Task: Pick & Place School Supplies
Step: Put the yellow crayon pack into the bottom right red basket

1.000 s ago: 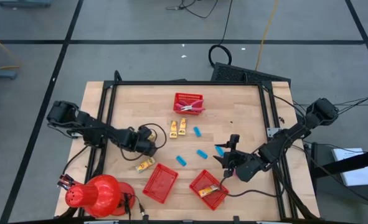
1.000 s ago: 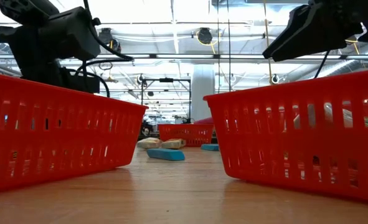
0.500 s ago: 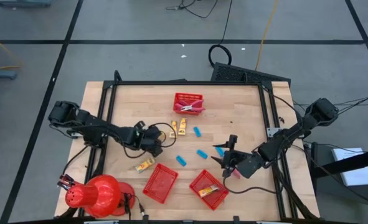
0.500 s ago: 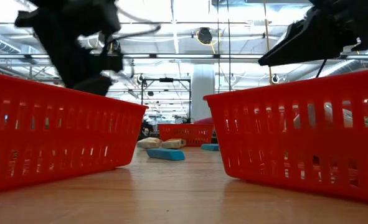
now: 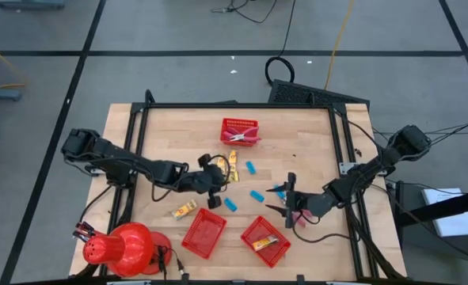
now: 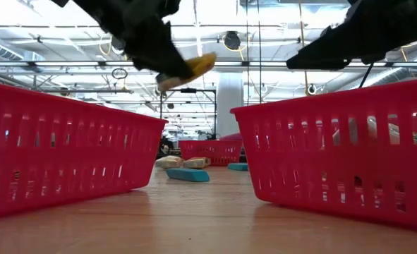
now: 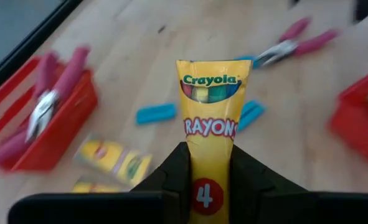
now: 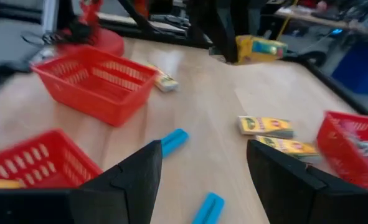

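— Yellow crayon box (image 7: 210, 118), the one marked "Crayola": where is it now?

— Clamped between the fingers of the left gripper (image 7: 207, 163), held off the wood near the middle of the high view, just right of where the gripper (image 5: 211, 176) was half a second ago. In the low view the box (image 6: 194, 68) sits high at upper centre; earlier only the dark arm showed there, further left.

— And the other supplies?

— Two more crayon boxes (image 5: 228, 161) lie flat side by side just above centre, another (image 5: 184, 210) lower left of centre beside the left basket (image 5: 203, 232). Blue blocks (image 5: 255, 195) are scattered between the two grippers. None of these has moved.

— The scissors?

— Pink-handled ones (image 5: 239, 135) rest in the small basket (image 5: 239, 127) at upper centre; another pink pair (image 7: 299, 40) lies on the table (image 5: 313, 138).

— The right arm?

— The right gripper (image 5: 285, 200) hovers right of centre with fingers spread wide and nothing between them, shifted slightly down-left since before. Below it, the right basket (image 5: 265, 239) holds one crayon box (image 5: 267, 242).
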